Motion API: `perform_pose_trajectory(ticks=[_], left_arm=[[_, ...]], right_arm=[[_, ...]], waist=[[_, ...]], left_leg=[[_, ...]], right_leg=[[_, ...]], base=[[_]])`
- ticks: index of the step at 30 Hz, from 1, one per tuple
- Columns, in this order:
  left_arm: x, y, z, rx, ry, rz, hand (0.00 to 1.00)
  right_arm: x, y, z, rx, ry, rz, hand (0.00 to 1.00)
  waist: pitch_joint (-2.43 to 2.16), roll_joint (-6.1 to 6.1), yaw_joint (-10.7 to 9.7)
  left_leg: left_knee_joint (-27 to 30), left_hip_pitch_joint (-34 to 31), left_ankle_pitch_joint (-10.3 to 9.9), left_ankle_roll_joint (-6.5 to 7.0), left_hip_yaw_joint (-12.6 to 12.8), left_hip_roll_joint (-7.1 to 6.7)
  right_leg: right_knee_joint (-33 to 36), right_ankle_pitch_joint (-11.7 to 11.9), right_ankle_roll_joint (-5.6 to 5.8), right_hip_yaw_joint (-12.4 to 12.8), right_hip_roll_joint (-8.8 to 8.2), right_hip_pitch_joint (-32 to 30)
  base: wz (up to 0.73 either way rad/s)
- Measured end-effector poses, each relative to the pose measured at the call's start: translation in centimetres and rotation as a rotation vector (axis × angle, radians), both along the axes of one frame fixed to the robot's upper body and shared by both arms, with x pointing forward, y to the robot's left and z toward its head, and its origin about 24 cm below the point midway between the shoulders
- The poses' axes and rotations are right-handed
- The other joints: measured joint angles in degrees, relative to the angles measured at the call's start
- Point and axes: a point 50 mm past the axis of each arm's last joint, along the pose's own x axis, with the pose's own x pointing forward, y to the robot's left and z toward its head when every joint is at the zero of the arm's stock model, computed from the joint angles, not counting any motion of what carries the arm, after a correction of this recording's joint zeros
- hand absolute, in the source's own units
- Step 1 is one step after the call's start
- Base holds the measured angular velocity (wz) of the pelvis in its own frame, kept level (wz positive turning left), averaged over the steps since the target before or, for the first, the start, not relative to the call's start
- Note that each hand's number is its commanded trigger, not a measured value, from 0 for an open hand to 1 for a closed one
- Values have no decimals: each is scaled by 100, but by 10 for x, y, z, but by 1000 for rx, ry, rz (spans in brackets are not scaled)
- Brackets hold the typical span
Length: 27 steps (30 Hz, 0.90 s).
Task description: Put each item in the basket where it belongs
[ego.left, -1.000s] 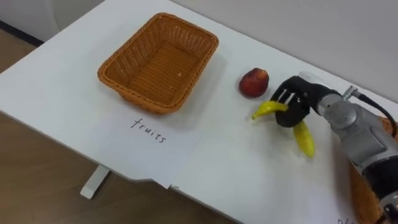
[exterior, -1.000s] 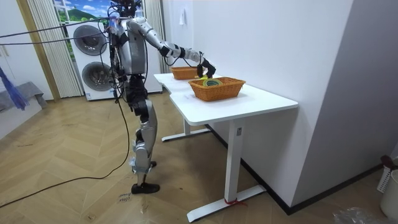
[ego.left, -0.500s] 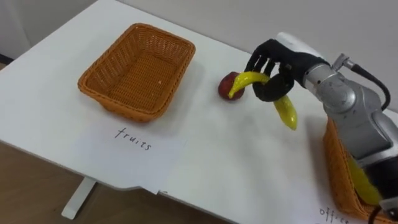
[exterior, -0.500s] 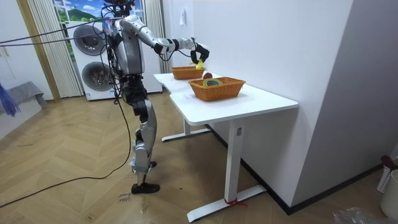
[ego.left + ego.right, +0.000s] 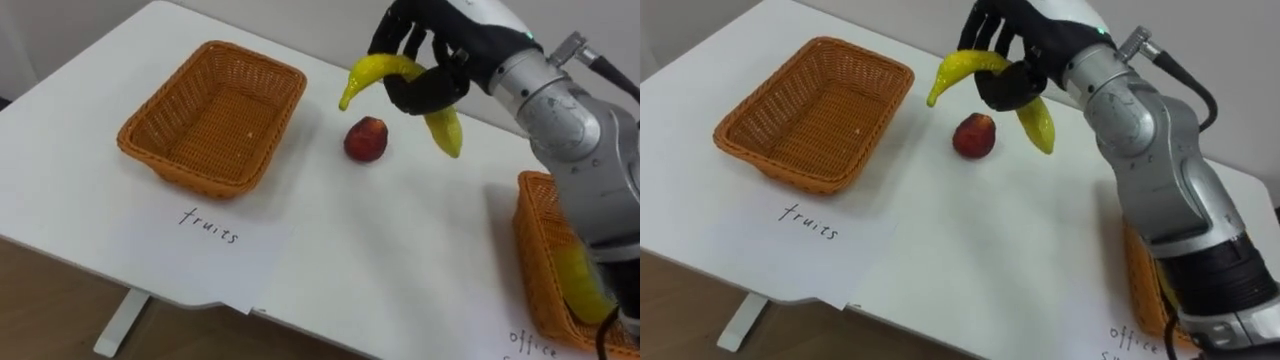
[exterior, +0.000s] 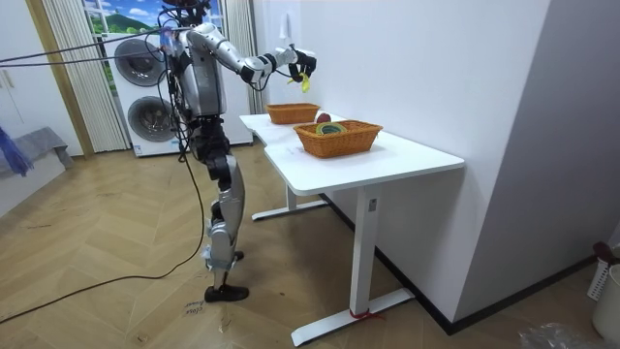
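Our right hand (image 5: pixel 430 88) has lifted clear of the white table (image 5: pixel 380 250), fingers clenched round the banana (image 5: pixel 370 70), high over the red fruit (image 5: pixel 366 139) by the far edge, wicker basket (image 5: pixel 210 115) toward the left edge, wood floor (image 6: pixel 116 291) open behind us.

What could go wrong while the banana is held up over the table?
The right hand curls its fingers round only the middle of the banana, both ends free, so it may twist or slip out before reaching the fruits basket. The red fruit lies on the table between hand and basket; a low carry could knock it rolling.
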Motion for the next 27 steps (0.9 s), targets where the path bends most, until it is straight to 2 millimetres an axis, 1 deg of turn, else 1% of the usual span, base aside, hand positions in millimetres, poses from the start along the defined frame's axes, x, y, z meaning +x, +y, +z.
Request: perform_pose_trajectory(ticks=[4, 7, 9, 11, 12, 13, 14, 15, 17, 20, 23, 27], left_arm=[[6, -2, 3, 8, -39, -21, 0], [8, -3, 3, 8, -46, -27, 0], [12, -3, 5, 18, -54, -44, 0], [13, -3, 5, 33, -55, -63, 0], [13, -3, 5, 32, -54, -65, 0], [14, -4, 5, 32, -52, -76, 0], [15, -5, 5, 31, -51, -85, 0], [15, -5, 5, 31, -50, -88, 0], [18, -5, 6, 39, -51, -106, 0], [17, -4, 6, 40, -47, -105, 0], [16, -3, 6, 41, -44, -104, 0], [16, -3, 6, 40, -46, -106, 0]], right_arm=[[1, 2, 1, -12, -24, -10, 100], [2, 13, 5, -13, -53, 14, 100], [2, 19, 6, -22, -64, 27, 100], [4, 35, 7, -13, -79, 66, 100], [4, 39, 7, -21, -87, 75, 100], [5, 49, 8, -43, -105, 92, 100], [7, 54, 7, -55, -112, 105, 100], [8, 56, 6, -60, -114, 107, 100], [14, 58, 0, -68, -106, 92, 100], [18, 57, -11, -83, -79, 76, 100], [20, 55, -15, -83, -79, 63, 100], [22, 53, -18, -78, -93, 52, 100]], waist=[[7, -10, 181], [15, -14, 270], [34, -43, 314], [72, -105, 345], [71, -121, 343], [73, -151, 353], [85, -178, 398], [91, -192, 442], [123, -241, 617], [128, -253, 680], [131, -253, 788], [131, -254, 795]], left_leg=[[-48, -3, 4, 6, 5, -2], [-62, -20, 4, 7, -15, -1], [-63, -51, 4, 7, -86, -7], [-61, -91, 5, 5, -139, -7], [-57, -113, 5, 6, -153, -8], [-45, -148, 5, 6, -184, -10], [-38, -175, 5, 6, -228, -16], [-37, -184, 5, 6, -232, -18], [-38, -189, 5, 6, -275, -19], [-45, -194, 7, 9, -389, -41], [-52, -193, 7, 9, -401, -41], [-54, -189, 7, 9, -444, -41]], right_leg=[[3, 0, 0, -65, -2, -31], [-3, 0, 1, -92, 0, -40], [-3, 0, 1, -121, 0, -42], [-7, -2, 3, -168, 4, -58], [-7, -2, 3, -185, 4, -74], [-8, -2, 3, -239, 3, -104], [-7, -2, 3, -271, 0, -123], [-7, -2, 3, -275, -1, -130], [-13, -2, 3, -316, -1, -115], [-12, -2, 3, -430, -16, -65], [-16, -2, 3, -434, -15, -55], [-16, -2, 4, -433, -9, -30]], base=[[-3], [4], [16], [12], [14], [14], [13], [12], [11], [23], [4], [7]])
